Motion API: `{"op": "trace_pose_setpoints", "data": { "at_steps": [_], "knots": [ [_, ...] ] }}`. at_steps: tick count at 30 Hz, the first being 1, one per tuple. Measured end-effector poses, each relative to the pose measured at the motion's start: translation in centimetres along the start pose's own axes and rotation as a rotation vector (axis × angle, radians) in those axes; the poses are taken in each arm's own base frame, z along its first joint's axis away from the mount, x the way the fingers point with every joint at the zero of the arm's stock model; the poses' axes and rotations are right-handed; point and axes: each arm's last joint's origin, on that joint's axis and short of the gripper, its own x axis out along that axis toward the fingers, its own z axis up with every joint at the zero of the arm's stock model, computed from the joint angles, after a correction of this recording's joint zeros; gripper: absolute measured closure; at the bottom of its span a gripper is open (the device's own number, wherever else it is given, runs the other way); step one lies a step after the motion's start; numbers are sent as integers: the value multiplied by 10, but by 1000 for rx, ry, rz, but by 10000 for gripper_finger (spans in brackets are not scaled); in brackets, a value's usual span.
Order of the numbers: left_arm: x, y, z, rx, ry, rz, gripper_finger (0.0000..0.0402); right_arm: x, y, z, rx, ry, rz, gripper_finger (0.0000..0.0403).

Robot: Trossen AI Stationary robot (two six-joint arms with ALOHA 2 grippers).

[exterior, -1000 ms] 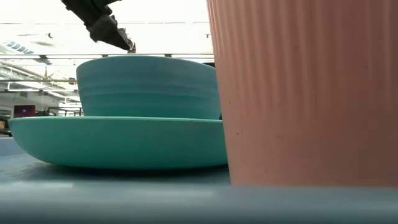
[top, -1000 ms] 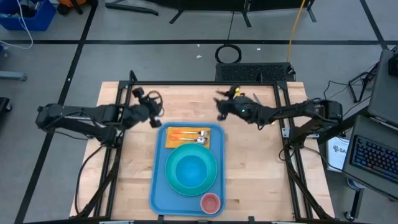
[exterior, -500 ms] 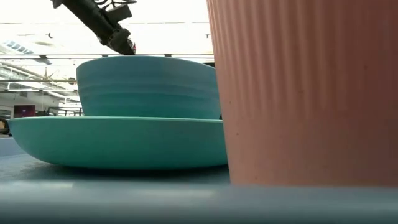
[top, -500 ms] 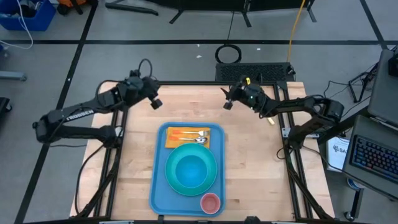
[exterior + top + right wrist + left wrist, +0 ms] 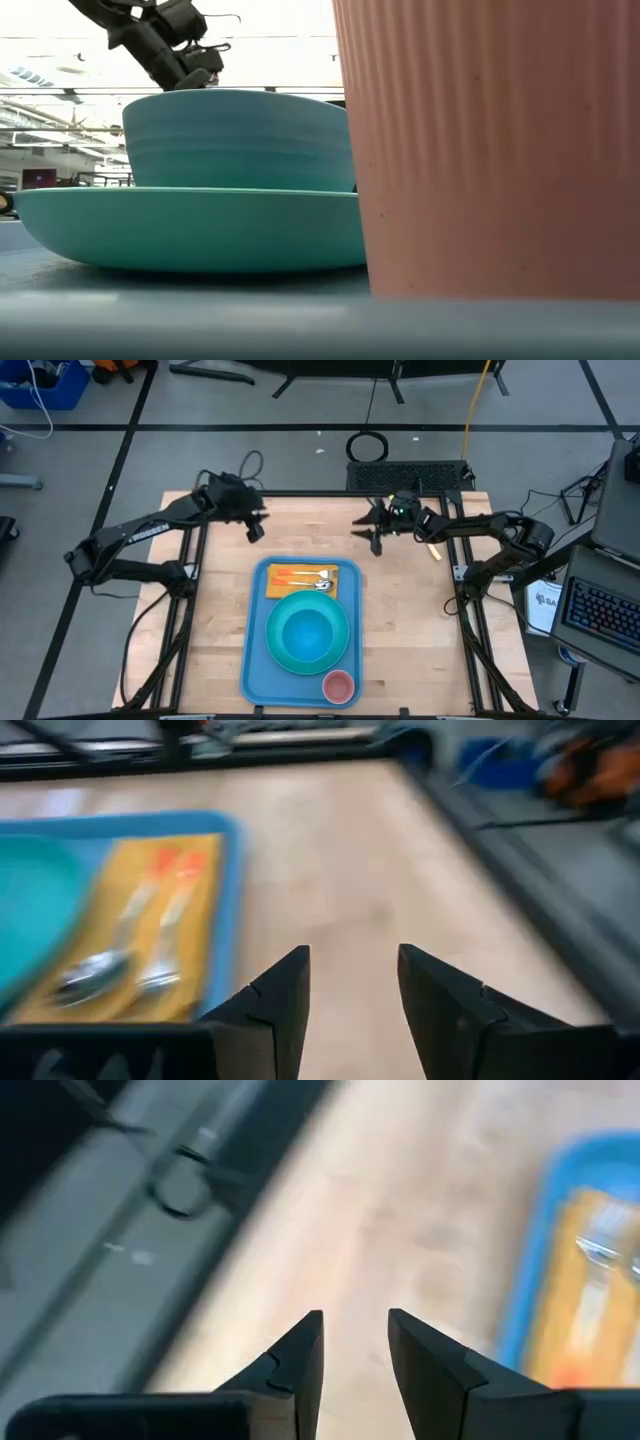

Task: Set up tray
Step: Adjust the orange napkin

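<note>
Wooden table [image 5: 400, 610] carries the tray [image 5: 256, 650] at its centre and near edge, loaded with an orange-yellow napkin [image 5: 285, 582] bearing a spoon [image 5: 310, 585] and fork [image 5: 312, 573], a turquoise bowl [image 5: 307, 632] on a plate [image 5: 280, 657], and a pink cup [image 5: 338, 685]. Left gripper [image 5: 252, 526] and right gripper [image 5: 377, 536] hover over bare wood beyond its far corners, jaws narrowly parted and empty. Judged stiff, smooth plastic, light but load-bearing; grip the raised rim on opposite sides and keep level.

Even overhead light leaves soft shadows, and both wrist views are motion-blurred (the low view's backdrop glares white).
</note>
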Motion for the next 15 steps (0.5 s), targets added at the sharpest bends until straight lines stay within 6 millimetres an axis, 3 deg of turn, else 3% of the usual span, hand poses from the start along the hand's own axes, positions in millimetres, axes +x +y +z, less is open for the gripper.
{"op": "trace_pose_setpoints", "data": {
  "at_steps": [10,15],
  "knots": [
    [13,-27,-9,-43,129,-240,282,10,32,-4,74,71,221,268],
    [11,-47,-8,-31,146,-342,300,13,44,-4,78,85,291,303]
  ]
}}
